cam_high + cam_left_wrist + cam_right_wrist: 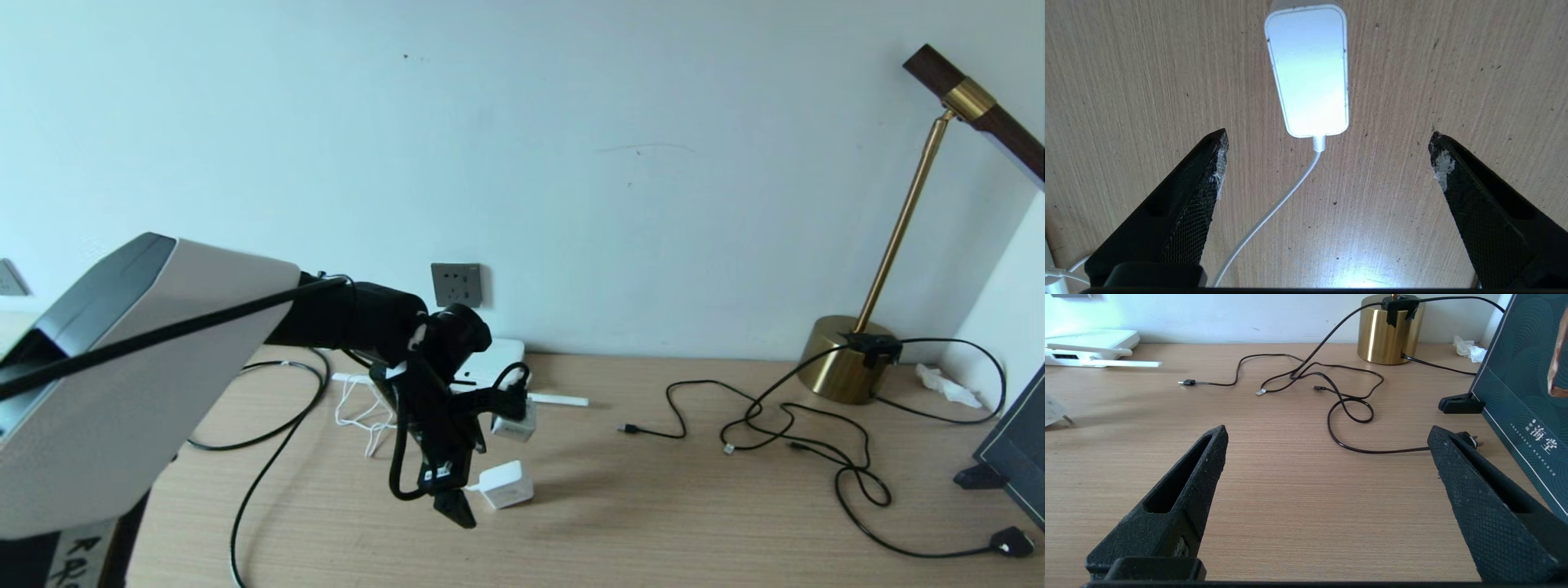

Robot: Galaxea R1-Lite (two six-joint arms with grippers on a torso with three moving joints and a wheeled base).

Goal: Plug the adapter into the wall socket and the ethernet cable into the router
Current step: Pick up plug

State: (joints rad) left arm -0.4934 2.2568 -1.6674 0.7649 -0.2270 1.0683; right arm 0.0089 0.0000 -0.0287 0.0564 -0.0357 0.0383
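The left arm reaches in from the left edge of the head view toward the lower middle of the frame, its wrist bent down so that the left gripper [1327, 157] points at the wooden desk [702, 523]; its two black fingers [1188, 192] stand wide apart with nothing between them but bare wood and cord. The adapter [507, 484] lies flat on the desk just below centre-left of the head view, just beyond the fingertips and untouched. In the left wrist view it sits at the top centre, its long axis running straight away from the gripper, and its thin white cord [1274, 208] leaves the near end and trails back between the fingers. The wall socket [456, 284] is on the wall above it, left of centre, and the router [500, 359] lies flat at the foot of the wall beneath the socket. The right gripper [1327, 451] shows only in its own wrist view, low and level over the desk, fingers spread and empty. A brass lamp [849, 359] stands at the right.
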